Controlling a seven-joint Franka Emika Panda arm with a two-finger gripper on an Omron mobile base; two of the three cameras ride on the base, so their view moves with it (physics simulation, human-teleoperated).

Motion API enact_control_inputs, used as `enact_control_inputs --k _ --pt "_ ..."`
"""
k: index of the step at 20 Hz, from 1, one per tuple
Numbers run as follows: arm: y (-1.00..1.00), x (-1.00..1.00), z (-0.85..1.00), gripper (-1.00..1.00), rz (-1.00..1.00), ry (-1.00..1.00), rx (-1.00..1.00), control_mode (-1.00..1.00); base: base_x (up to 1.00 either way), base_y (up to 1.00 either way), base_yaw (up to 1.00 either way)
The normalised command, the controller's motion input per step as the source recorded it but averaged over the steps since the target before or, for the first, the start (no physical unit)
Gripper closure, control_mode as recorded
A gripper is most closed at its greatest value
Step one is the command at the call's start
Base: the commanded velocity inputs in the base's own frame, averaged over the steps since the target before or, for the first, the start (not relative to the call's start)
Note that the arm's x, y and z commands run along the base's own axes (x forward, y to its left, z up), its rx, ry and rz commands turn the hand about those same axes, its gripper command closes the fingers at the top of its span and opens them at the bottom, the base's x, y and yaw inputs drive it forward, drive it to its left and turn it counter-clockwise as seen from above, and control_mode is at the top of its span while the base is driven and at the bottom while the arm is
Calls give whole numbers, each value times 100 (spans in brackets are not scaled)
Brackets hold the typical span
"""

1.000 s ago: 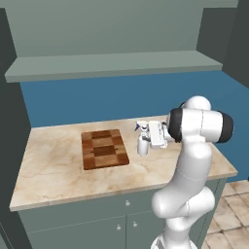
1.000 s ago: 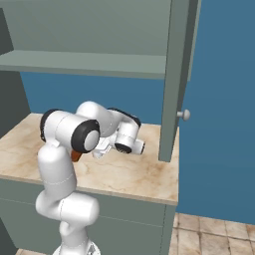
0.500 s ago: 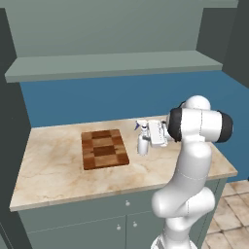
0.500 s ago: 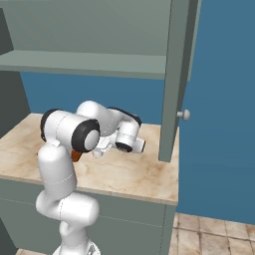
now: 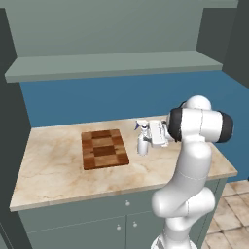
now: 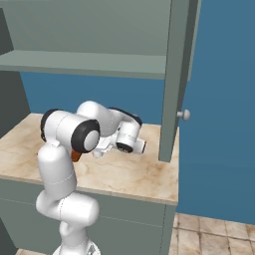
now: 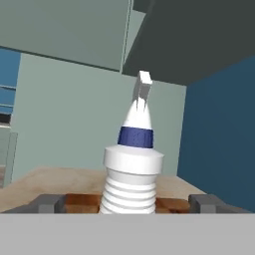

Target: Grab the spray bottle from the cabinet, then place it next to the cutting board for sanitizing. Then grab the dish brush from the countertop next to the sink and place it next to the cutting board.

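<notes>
The spray bottle [image 5: 142,145] stands upright on the marble counter, just right of the checkered cutting board [image 5: 104,148]. My gripper [image 5: 146,138] reaches in from the right at bottle height, open, with a finger on either side of it. In the hand view the bottle [image 7: 133,174] fills the middle, white and ribbed, with a blue collar and a pale nozzle. Both fingertips [image 7: 47,203] stand well clear of its sides. A strip of the cutting board [image 7: 79,201] shows behind it. The cabinet shelf [image 5: 112,63] runs above the counter. The dish brush is out of view.
The counter's front edge [image 5: 121,192] runs below the board. An open cabinet door [image 6: 174,74] with a round knob [image 6: 184,114] hangs over the counter's right end, close to my arm. A blue wall [image 5: 97,102] backs the counter.
My fingers have spread apart and let go of the spray bottle, which stays standing in the same spot. The arm has hardly moved.
</notes>
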Motion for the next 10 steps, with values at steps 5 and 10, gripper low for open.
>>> enact_control_inputs --k 5,10 --pt "-29 -18 0 -100 0 0 4 -100 0 0 0" --pt "-31 -32 9 -100 0 0 5 -100 0 0 0"
